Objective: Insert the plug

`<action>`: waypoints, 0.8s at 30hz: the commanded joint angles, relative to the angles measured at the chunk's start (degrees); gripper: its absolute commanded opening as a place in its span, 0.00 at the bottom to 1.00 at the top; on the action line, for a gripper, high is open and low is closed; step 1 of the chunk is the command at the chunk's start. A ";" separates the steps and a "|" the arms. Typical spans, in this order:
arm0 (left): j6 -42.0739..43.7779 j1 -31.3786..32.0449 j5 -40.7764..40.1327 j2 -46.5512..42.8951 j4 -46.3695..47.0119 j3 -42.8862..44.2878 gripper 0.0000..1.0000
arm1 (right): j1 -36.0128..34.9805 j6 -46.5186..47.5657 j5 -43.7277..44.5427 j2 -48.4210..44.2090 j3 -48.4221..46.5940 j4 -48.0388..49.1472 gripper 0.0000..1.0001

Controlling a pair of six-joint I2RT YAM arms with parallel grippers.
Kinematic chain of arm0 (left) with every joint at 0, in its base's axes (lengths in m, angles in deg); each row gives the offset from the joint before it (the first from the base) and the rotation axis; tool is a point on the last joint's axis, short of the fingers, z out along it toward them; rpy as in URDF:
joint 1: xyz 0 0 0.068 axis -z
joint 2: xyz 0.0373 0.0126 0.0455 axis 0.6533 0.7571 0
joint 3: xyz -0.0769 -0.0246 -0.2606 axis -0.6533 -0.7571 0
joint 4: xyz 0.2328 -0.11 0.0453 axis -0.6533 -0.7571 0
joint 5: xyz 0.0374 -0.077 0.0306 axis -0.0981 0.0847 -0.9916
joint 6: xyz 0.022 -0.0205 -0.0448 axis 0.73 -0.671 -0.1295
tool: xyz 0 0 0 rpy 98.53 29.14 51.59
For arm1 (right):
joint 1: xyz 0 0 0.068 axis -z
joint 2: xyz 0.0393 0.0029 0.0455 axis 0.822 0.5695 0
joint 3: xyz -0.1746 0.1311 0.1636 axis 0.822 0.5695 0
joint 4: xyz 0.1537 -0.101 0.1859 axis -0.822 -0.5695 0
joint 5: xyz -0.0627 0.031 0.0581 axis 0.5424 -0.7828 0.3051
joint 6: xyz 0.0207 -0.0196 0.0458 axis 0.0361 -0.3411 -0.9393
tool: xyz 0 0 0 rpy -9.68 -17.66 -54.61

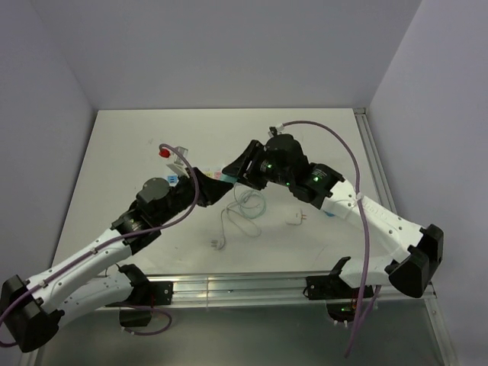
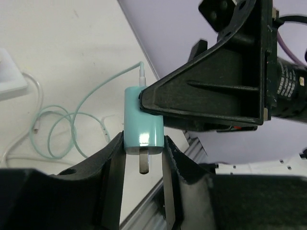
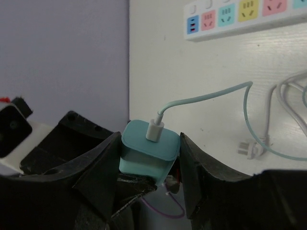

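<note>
The left arm stretches up from its base at the near left. The right arm reaches in from the near right, so both forearms slant inward and the wrists meet nose to nose. The left tool presses its fingers against both sides of the teal plug (at the prong end). The right tool clamps the same plug's body.

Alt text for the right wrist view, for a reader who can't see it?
The right hand grips a teal charger between its two fingers, a cable plugged into its top trailing over the white table. A power strip with coloured sockets lies beyond.
</note>
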 commanded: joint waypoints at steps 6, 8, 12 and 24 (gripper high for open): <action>1.38 -5.62 3.72 -5.69 -12.02 5.88 0.00 | 1.08 21.19 -1.88 -15.75 -1.59 -6.46 0.58; 0.50 -5.71 4.15 -6.39 -10.54 5.27 0.00 | 1.88 20.65 -3.54 -17.09 0.60 -4.08 0.62; -0.04 -5.71 3.71 -7.10 -10.53 5.88 0.00 | 2.06 19.60 -7.05 -16.30 -0.09 -5.04 0.79; 7.00 -6.41 24.35 -4.29 -20.01 16.07 0.00 | 5.56 46.20 -16.87 -16.74 -0.36 -0.41 0.75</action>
